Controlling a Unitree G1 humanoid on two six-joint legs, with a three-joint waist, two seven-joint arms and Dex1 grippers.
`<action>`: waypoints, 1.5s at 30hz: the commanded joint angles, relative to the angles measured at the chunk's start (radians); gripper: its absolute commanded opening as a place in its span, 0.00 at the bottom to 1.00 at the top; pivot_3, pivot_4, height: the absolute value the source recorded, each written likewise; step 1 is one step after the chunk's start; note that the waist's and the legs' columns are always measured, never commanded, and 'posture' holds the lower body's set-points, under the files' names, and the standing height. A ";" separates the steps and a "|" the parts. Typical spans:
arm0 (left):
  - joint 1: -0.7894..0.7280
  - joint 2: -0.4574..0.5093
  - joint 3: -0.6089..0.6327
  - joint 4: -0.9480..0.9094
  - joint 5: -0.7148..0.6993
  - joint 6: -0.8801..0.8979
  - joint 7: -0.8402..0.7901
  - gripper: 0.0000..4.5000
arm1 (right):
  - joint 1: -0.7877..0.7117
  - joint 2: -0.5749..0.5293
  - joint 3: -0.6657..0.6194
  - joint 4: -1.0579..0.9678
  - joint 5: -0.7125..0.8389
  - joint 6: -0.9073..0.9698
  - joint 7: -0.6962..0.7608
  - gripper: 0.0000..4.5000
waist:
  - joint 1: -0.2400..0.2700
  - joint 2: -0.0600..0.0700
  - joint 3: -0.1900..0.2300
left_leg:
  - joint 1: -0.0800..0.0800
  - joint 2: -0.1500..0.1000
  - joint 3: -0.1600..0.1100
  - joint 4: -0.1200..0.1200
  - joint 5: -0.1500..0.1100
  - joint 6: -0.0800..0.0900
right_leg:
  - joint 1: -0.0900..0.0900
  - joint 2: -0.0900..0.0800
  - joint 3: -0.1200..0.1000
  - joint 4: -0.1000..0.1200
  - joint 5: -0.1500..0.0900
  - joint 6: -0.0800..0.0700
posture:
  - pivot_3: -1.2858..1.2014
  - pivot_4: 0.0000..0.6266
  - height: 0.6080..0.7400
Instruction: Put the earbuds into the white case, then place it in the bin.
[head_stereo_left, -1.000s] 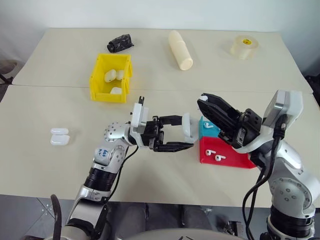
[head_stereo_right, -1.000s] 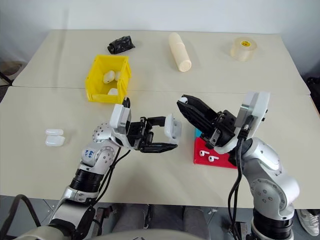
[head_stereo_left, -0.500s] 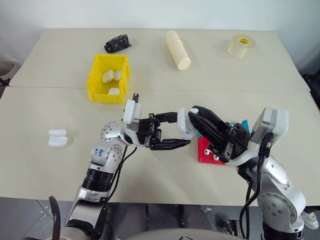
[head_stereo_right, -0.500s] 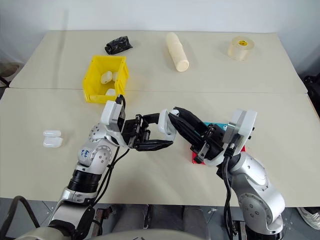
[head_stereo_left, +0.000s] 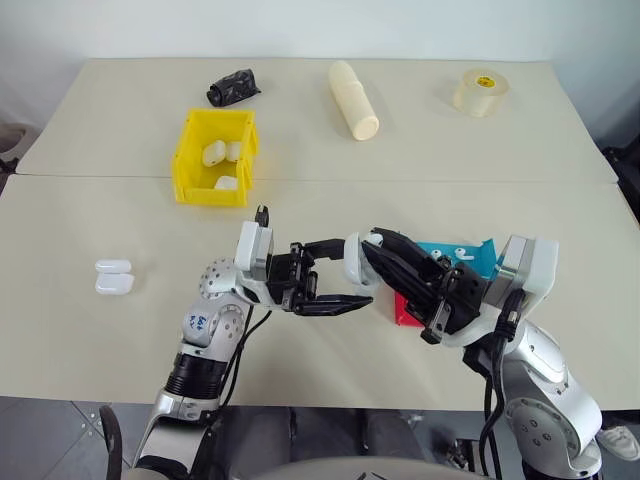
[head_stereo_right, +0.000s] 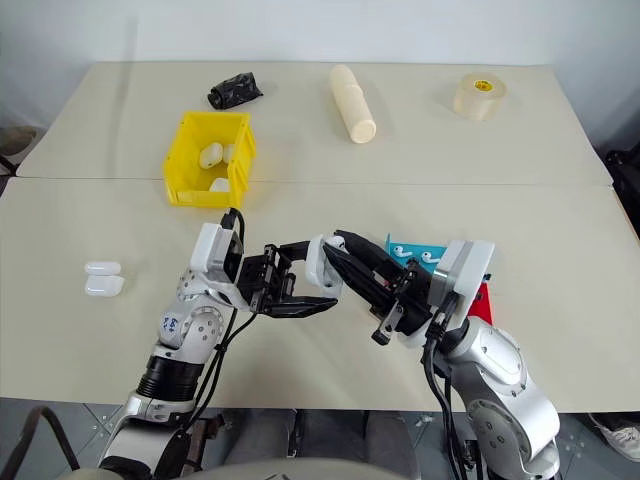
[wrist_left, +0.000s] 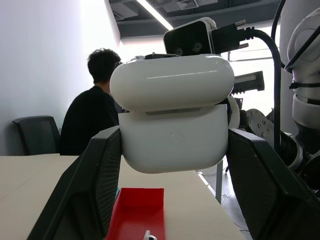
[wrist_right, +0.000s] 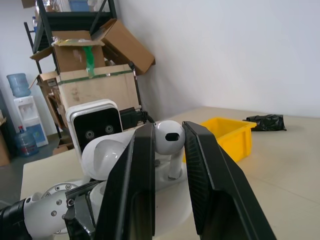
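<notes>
Nearest the robot, its two arms meet above the front of a pale table (head_stereo_left: 90, 340). The left gripper (head_stereo_left: 338, 270) is clamped on the white case (wrist_left: 172, 117), one black finger on each side of the body, with the hinged lid standing wide open. The right gripper (head_stereo_left: 385, 255) pinches one earbud (wrist_right: 168, 138) by its head between its two fingers, stem hanging down, right at the top of the case.

Just beyond the arms sit a red tray (head_stereo_left: 400, 312) and a teal tray (head_stereo_left: 440, 252); two more earbuds (head_stereo_left: 453, 254) lie on the teal one. Off to the robot's left lie two closed spare cases (head_stereo_left: 113, 276), side by side. Farther back stands the yellow bin (head_stereo_left: 185, 160), with three white cases inside. Along the far edge are a crumpled black object (head_stereo_left: 232, 85), a cream cylinder (head_stereo_left: 355, 100) and a tape roll (head_stereo_left: 480, 93).

The case and earbud look light, hard and glossy, so likely slippery. The case seems best held across its flat sides, clear of the lid; the earbud by its bulb, leaving the stem free to slot in.
</notes>
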 joint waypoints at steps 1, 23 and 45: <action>0.001 -0.016 -0.002 -0.073 -0.024 -0.019 0.011 0.62 | 0.029 -0.022 0.011 -0.040 -0.018 -0.019 0.015 0.16 | 0.000 0.000 0.000 | 0.000 0.000 0.000 0.000 0.000 0.000 | 0.000 0.000 0.000 0.000 0.000 0.000 | 0.52 0.24 1.00; -0.021 -0.013 -0.009 -0.072 -0.027 -0.007 -0.016 0.62 | 0.075 -0.119 -0.023 -0.006 0.016 -0.059 0.075 0.99 | 0.002 0.000 0.000 | 0.000 0.000 0.000 0.000 0.000 0.000 | 0.001 0.000 0.000 0.000 0.000 0.000 | 0.52 0.24 1.00; 0.055 0.094 -0.026 0.007 0.090 -0.169 -0.090 0.62 | 0.221 -0.602 -0.580 0.479 -0.157 -0.088 0.454 0.99 | 0.013 0.000 0.000 | 0.003 -0.001 0.004 0.000 -0.001 0.002 | 0.003 0.002 0.002 -0.001 0.000 0.000 | 0.52 0.24 1.00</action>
